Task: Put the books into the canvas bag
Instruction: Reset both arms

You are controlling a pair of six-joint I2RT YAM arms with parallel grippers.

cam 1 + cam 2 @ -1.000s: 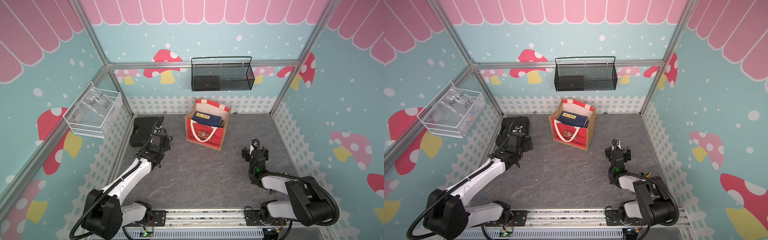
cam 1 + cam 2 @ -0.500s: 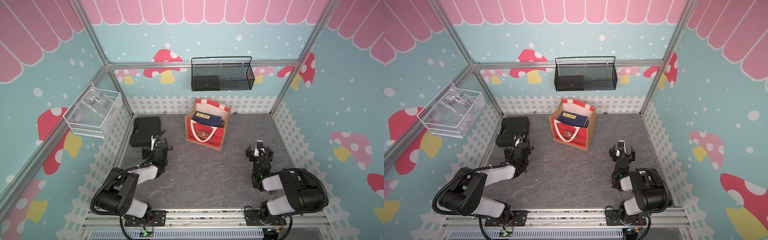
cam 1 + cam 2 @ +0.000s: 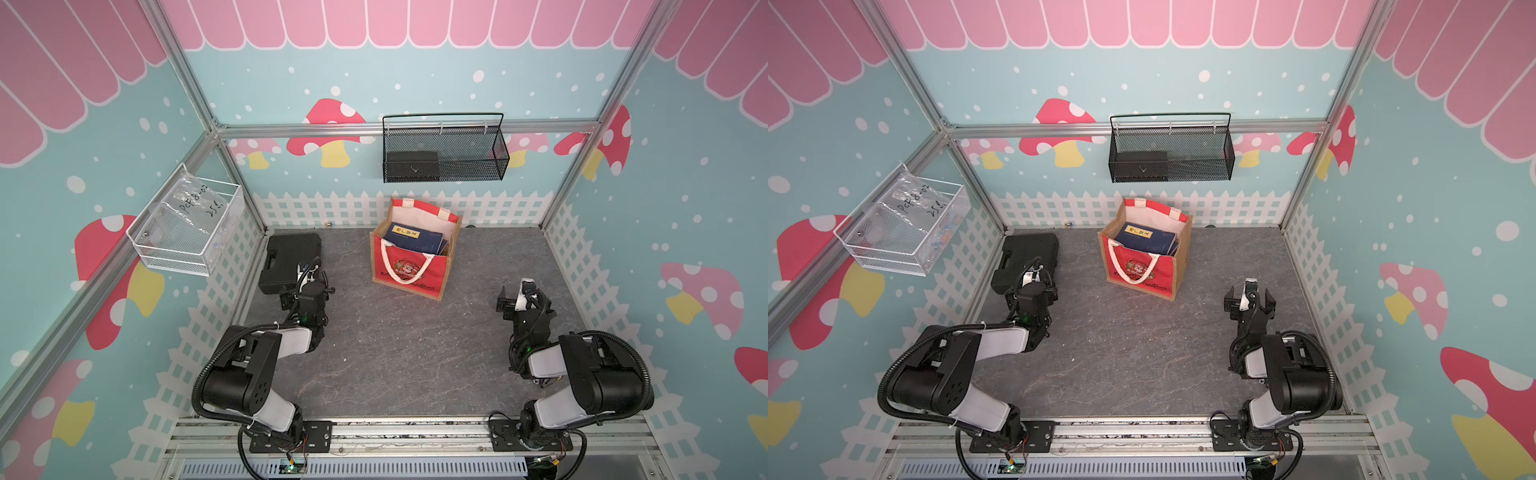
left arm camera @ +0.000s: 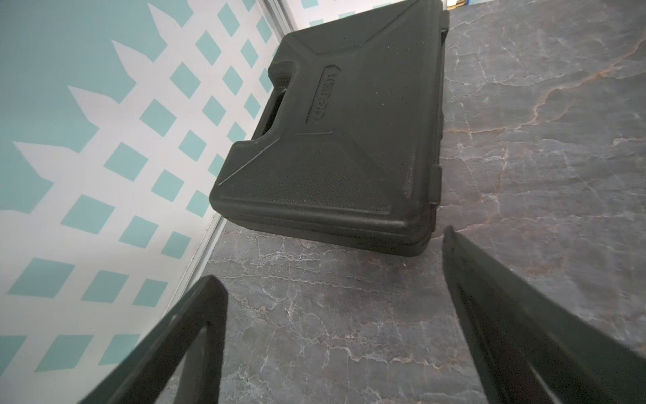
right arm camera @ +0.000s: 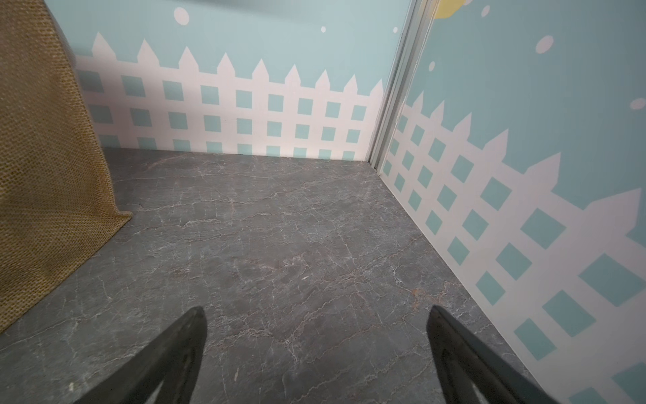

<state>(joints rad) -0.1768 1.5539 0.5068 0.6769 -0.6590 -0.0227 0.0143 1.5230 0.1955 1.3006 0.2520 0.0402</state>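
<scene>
Moved: the right gripper has shifted slightly to the right, and the left gripper (image 3: pixel 306 287) has come lower beside the black case (image 3: pixel 286 259).
Books: the books (image 3: pixel 417 242), a dark blue stack with a yellow label on top, lie inside the canvas bag (image 3: pixel 409 272).
Bag: it stands upright at the back middle of the table (image 3: pixel 395 357), well apart from both grippers.
Left gripper: its jaws are spread and empty, near the case's edge.
Right gripper: the right gripper (image 3: pixel 523 297) has its jaws wide with nothing between them, over bare table.
</scene>
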